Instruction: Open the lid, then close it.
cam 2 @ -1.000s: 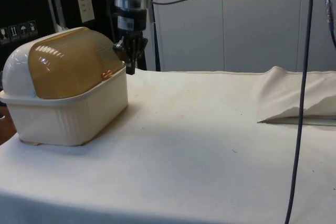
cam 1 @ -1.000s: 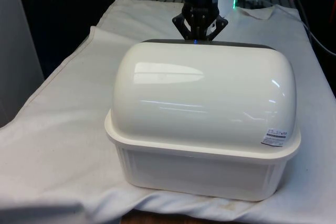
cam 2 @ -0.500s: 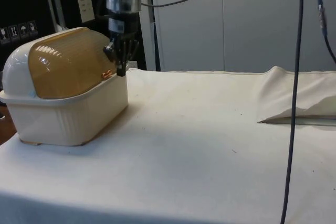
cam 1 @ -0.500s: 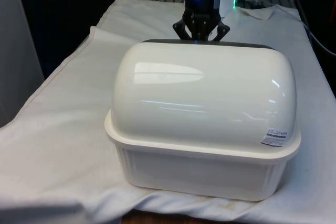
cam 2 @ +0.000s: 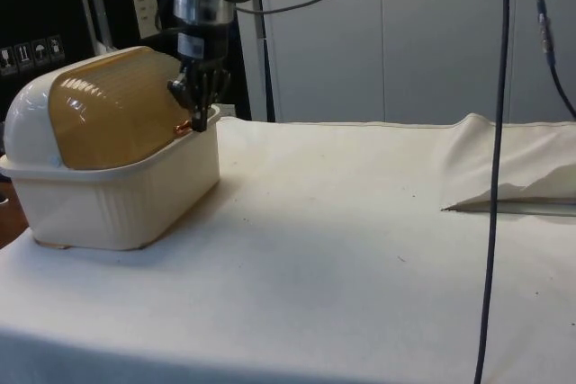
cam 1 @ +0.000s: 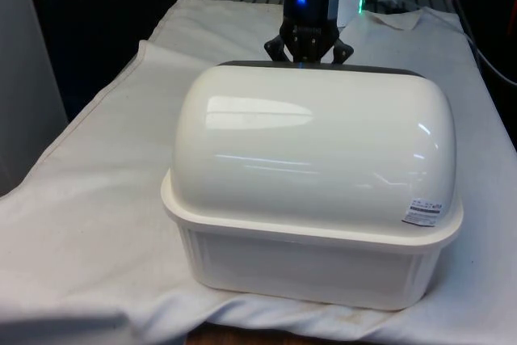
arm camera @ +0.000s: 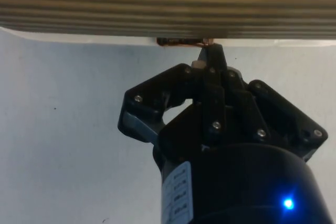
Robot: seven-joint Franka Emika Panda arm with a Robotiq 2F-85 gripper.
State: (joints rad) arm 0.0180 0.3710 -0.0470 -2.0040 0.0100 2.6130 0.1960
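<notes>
The bread box (cam 1: 311, 199) stands on the table (cam 2: 360, 249), just in front of the pincer in the front view and touching it at its far side. Its ribbed amber roll lid (cam 2: 117, 119) is down, closed over the cream base (cam 2: 117, 200), with a small copper-coloured handle (cam 2: 184, 128) at the lid's lower edge. In the wrist view that handle (arm camera: 181, 41) lies right at the pincer's tips, under the ribbed lid (arm camera: 168, 3).

The pincer (arm camera: 210, 56) has its two fingers pressed together into one narrow point, pinching nothing; the point meets the handle's end. In the side view the pincer (cam 2: 199, 123) hangs straight down, its tip at the lid's edge just above the base's rim. In the front view the pincer (cam 1: 307, 56) rises behind the box's white domed back (cam 1: 315, 143).

The white cloth (cam 1: 97, 159) lies under the box and spreads out to either side of the pincer.
</notes>
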